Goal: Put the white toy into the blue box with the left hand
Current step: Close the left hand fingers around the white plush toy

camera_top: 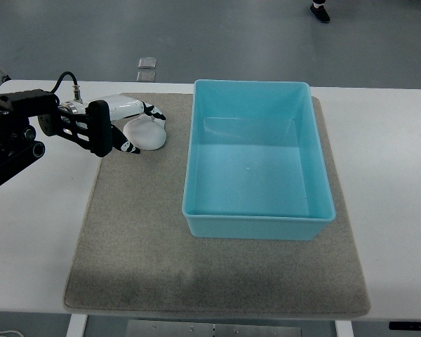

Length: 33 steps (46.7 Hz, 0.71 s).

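Left hand [137, 126] grasps the white toy [144, 133] on the grey mat [133, 232], left of the blue box [256, 225].

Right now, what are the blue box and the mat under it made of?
The blue box looks like smooth plastic: its walls shine softly and reflect light. The mat looks like grey felt or short carpet, dull and fuzzy with no shine. I can't be sure which.
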{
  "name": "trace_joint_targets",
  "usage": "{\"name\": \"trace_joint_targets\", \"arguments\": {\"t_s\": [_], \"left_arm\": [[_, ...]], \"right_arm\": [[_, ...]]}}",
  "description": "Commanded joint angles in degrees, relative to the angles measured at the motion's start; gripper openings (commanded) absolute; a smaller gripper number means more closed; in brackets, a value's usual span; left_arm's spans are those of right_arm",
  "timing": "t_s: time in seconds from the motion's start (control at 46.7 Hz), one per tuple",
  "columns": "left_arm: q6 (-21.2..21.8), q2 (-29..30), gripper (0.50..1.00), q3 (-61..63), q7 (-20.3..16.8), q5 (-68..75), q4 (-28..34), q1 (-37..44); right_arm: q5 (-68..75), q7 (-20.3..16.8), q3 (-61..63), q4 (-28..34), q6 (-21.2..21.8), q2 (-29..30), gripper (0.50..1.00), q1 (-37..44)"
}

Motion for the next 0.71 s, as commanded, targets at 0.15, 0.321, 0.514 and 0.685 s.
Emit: {"name": "trace_joint_targets", "arguments": {"t_s": [0.15,0.321,0.514,0.685], "left_arm": [[0.0,-0.6,0.795,0.5,0.1,0.4,0.4,0.0],[0.0,-0.9,0.696,0.6,0.2,0.4,0.5,0.0],[0.2,-1.1,0.540,0.6,0.3,1.2,0.8,-0.2],[0.2,-1.0,0.500,0.5,0.3,1.2,0.8,-0.8]], "right_arm": [[0.0,0.0,0.0,0.0,0.0,0.0,0.936,0.0],[0.0,0.0,0.0,0.0,0.0,0.0,0.936,0.0],[0.0,0.0,0.0,0.0,0.0,0.0,0.936,0.0],[0.0,0.0,-0.1,0.0,0.0,0.0,0.936,0.0]]}}
